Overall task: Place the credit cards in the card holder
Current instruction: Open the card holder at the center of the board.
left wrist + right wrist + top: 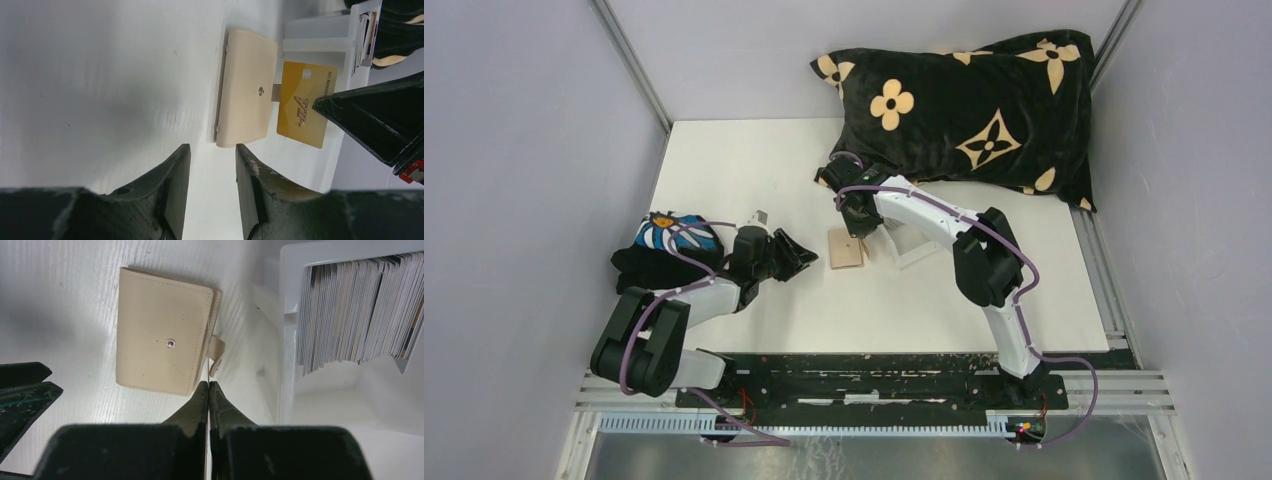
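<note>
The tan card holder [846, 248] lies shut and flat on the white table, its snap tab [216, 354] on the edge toward the box. My right gripper [208, 384] is shut on a yellow credit card [302, 102]. The card stands on edge just beside the card holder [247, 95], at the tab side. In the right wrist view it shows only as a thin line [206, 374] between the fingertips. My left gripper [212, 147] is open with nothing between its fingers, a short way from the card holder's [162, 352] near edge.
A white plastic box [285, 335] holding a row of several cards [355, 315] stands right of the card holder. A black flowered pillow [969, 110] lies at the back right. A dark cloth with a daisy print [669, 245] sits by the left arm.
</note>
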